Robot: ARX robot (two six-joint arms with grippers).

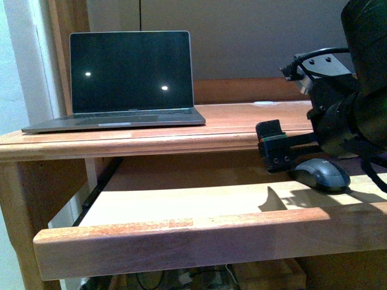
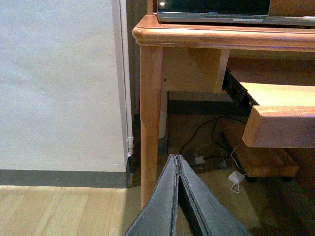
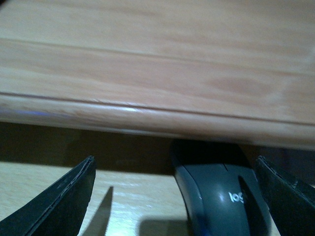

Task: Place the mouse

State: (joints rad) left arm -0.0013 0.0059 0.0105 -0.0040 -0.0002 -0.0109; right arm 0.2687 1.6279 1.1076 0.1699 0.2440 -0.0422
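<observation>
Your right hand [image 3: 174, 164] wide around the small dark grey plastic mouse [image 3: 221, 196] on the wooden pull-out shelf [image 1: 181, 208], left hand [image 2: 177, 160] closed.

Laptop [image 1: 130, 78] sits far left on desk top [image 1: 254, 118]. Pull-out tray [image 1: 181, 208] is below it, extended nearer. Mouse [image 1: 320, 174] lies on the tray's right end, just before the desk edge, between the spread fingers of right gripper [image 3: 174, 162]. Left gripper [image 2: 177, 196] is low, near side of the left desk leg [image 2: 150, 123]. Cables [image 2: 206, 147] lie on the floor under the tray.
</observation>
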